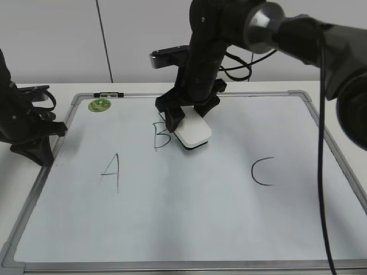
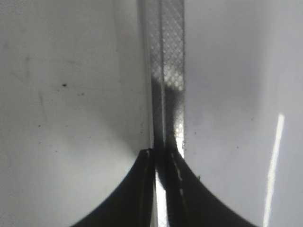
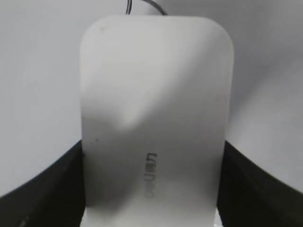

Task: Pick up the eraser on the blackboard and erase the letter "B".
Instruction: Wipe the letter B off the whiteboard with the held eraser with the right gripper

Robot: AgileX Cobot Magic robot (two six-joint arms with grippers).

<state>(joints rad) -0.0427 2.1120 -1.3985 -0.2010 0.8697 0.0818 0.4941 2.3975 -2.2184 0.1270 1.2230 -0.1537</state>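
Note:
The blackboard [image 1: 189, 229] is a white board with a grey frame, lying flat on the table. My right gripper [image 1: 189, 114] is shut on the white eraser [image 1: 193, 133], which rests on the board just right of the letter "B" [image 1: 161, 136]. The eraser partly covers the B's right side. In the right wrist view the eraser [image 3: 156, 118] fills the space between the two dark fingers, and a bit of dark stroke shows above it. My left gripper [image 2: 161, 156] is shut and empty, over the board's left frame [image 2: 168, 71]; it also shows in the exterior view [image 1: 40, 152].
The letter "A" [image 1: 112, 172] is left of the B and the letter "C" [image 1: 262, 172] is at the right. A round green magnet [image 1: 99, 105] and a black marker [image 1: 108, 94] lie at the board's far left corner.

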